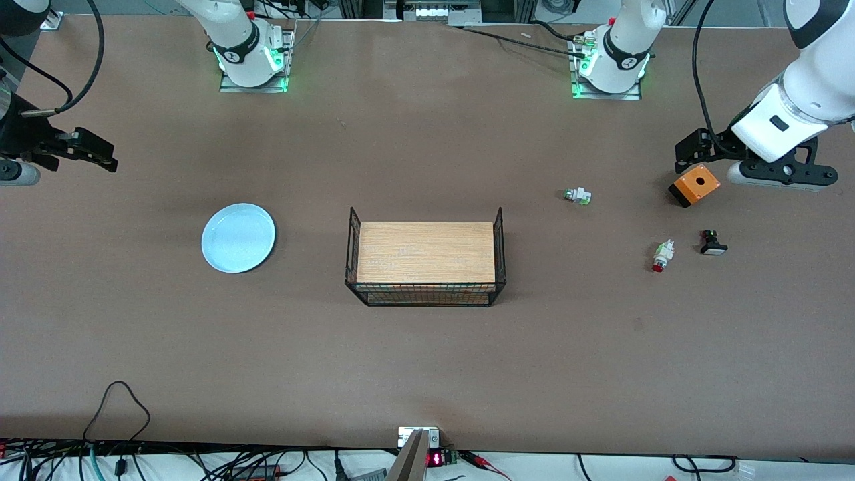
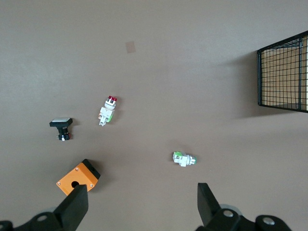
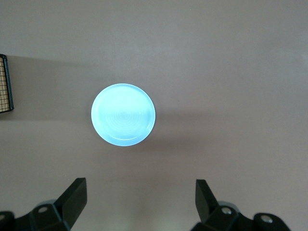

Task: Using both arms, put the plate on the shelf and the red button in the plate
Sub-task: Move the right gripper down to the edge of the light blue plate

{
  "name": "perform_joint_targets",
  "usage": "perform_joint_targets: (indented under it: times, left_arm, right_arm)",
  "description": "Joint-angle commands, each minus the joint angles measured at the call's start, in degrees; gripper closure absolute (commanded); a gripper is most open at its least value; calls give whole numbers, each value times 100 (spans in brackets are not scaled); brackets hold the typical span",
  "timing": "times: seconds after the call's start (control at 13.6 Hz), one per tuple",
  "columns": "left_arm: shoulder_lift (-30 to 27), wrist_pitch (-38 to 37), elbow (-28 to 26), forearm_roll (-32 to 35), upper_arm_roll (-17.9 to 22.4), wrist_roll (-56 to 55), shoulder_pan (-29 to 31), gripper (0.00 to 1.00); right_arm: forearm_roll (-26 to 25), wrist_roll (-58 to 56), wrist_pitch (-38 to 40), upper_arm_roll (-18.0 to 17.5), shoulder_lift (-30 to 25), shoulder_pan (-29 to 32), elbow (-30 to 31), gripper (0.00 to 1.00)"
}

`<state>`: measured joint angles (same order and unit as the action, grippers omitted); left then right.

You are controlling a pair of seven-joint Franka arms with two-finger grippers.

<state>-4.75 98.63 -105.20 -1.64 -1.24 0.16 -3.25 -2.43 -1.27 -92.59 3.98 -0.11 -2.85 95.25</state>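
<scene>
The plate (image 1: 238,238) is round, shallow and pale light-blue, with a glossy face (faint concentric rings show in the right wrist view (image 3: 123,114)). It lies flat on the brown surface (image 1: 427,374), toward the right arm's end, with nothing on it.

The red button (image 1: 662,256) — a tiny white-bodied part with a red cap and a bit of green on its side — lies on its side toward the left arm's end (image 2: 108,110), its red cap pointing toward the front camera.

wire tray (image 2: 284,77) cut by wrist-view edges, right pincer (image 1: 40,157) partly off frame in front view
</scene>
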Motion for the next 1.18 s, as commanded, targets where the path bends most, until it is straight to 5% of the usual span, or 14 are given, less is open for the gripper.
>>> perform_joint_targets:
  times: [0.0, 0.66, 1.1]
  left_arm:
    - [80, -142, 176, -30, 9, -51, -27, 0]
    - [80, -142, 176, -30, 9, -51, -27, 0]
    - [80, -142, 167, -30, 9, -51, -27, 0]
  right_arm:
    - [23, -84, 101, -11, 20, -13, -76, 0]
    - [-38, -40, 145, -2, 450, -303, 72, 0]
    - [-21, 13, -1214, 33, 1031, -198, 853, 0]
